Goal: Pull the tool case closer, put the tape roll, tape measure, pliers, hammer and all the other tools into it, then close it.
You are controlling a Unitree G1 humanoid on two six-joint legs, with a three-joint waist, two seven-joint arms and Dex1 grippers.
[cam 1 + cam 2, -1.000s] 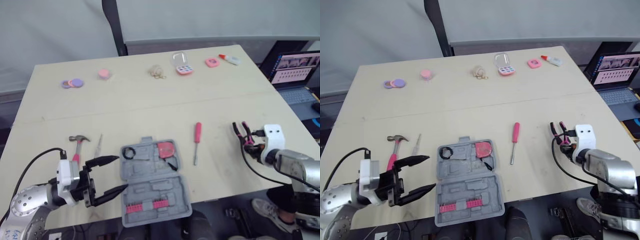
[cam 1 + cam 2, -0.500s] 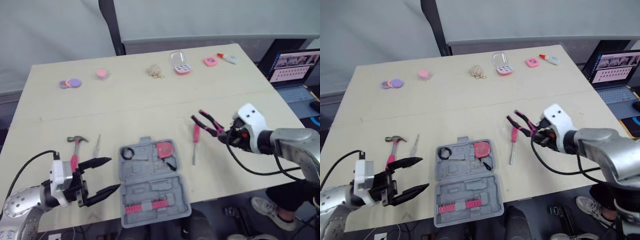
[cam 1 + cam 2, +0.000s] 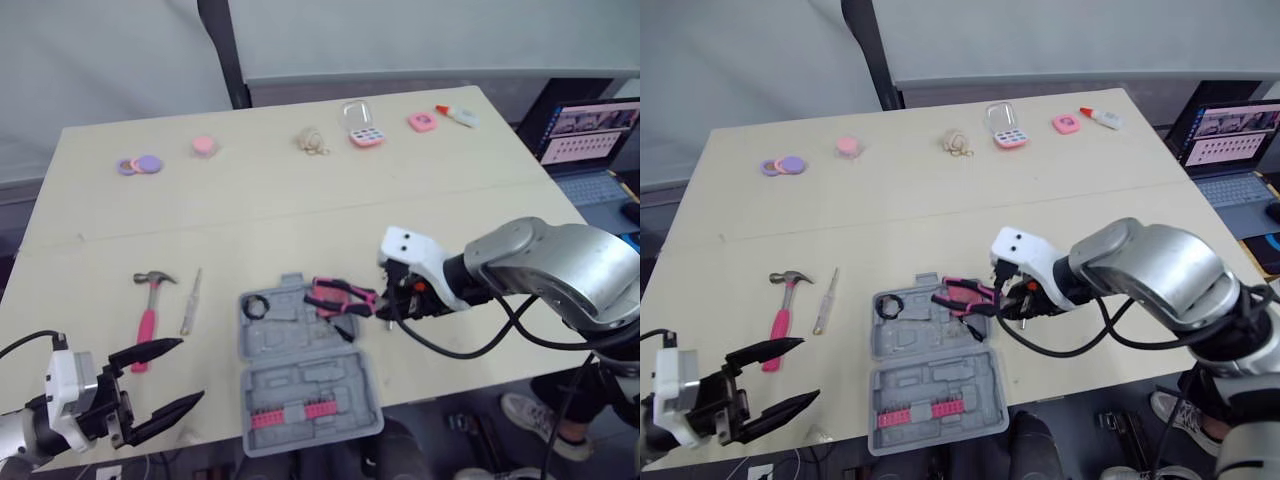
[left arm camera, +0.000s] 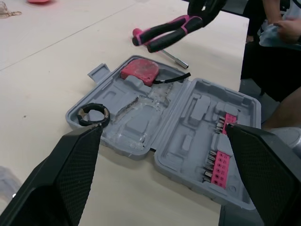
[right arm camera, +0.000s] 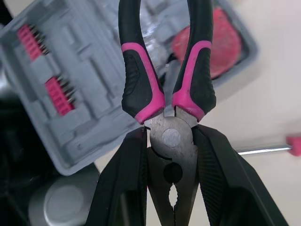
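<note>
The pliers (image 3: 340,296) are in my right jaws, which are clamped on the metal head. The pink and black handles stick out from the jaws toward my left side. So the long way of the pliers runs across the tool case (image 3: 310,385), from right to left.

The case lies open and flat on the bench (image 3: 300,200), right in front of me. From my head, the pliers hang over its far half. The red tape measure (image 4: 138,70) sits in that half, with the handles partly in front of it. The tape roll (image 3: 257,305) sits in the far left corner of the case. A row of pink bits (image 3: 290,415) is in the near half.

I think the next job is to go down and lay the pliers flat in a hollow. My right arm is the one for that, since it has them. I cannot tell which hollow fits them.

My left wrist view shows something my head does not. The pliers are up in the air, with a clear gap under them. My right wrist view looks along the pliers and shows the two handles a little spread. It also shows the pink screwdriver (image 5: 277,147) on the bench, just beside the case.

My left jaws are wide apart and hold nothing, near the front left corner of the bench. The hammer (image 3: 150,305) and a thin tool (image 3: 190,300) lie out on the bench, close to that arm.
</note>
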